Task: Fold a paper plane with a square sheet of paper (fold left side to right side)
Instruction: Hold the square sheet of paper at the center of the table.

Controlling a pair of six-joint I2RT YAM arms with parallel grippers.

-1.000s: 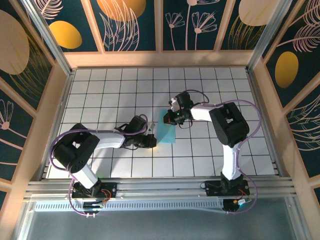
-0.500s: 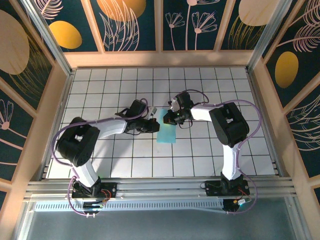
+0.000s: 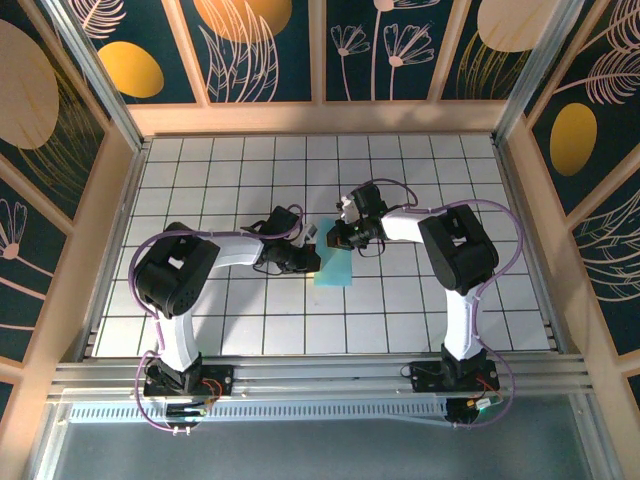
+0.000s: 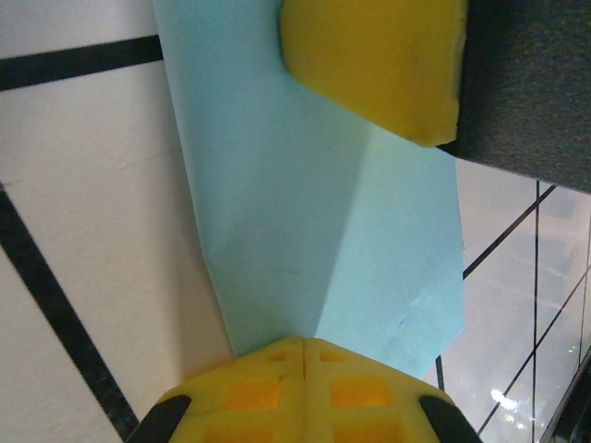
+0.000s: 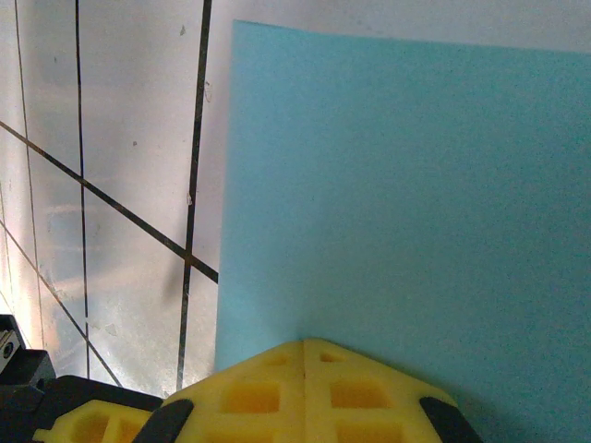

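The square sheet of paper (image 3: pixel 337 268) is light blue, folded into a narrow strip, and lies flat on the white grid table (image 3: pixel 230 180) near the middle. In the left wrist view the paper (image 4: pixel 305 212) shows a raised crease down its length. My left gripper (image 3: pixel 313 262) is shut, its yellow tips (image 4: pixel 305 343) resting on the paper's left edge. My right gripper (image 3: pixel 333 241) is shut too, its tips (image 5: pixel 305 346) on the paper's (image 5: pixel 416 203) far end. The right gripper's yellow finger (image 4: pixel 379 65) shows at the top of the left wrist view. No paper plane shape shows.
Wooden walls (image 3: pixel 320 118) ring the table on three sides. An aluminium rail (image 3: pixel 320 372) with both arm bases runs along the near edge. The two wrists are close together over the paper.
My left gripper swung from the paper's near left corner up along its left side, then settled back against the left edge. The right gripper stayed in place on the paper.
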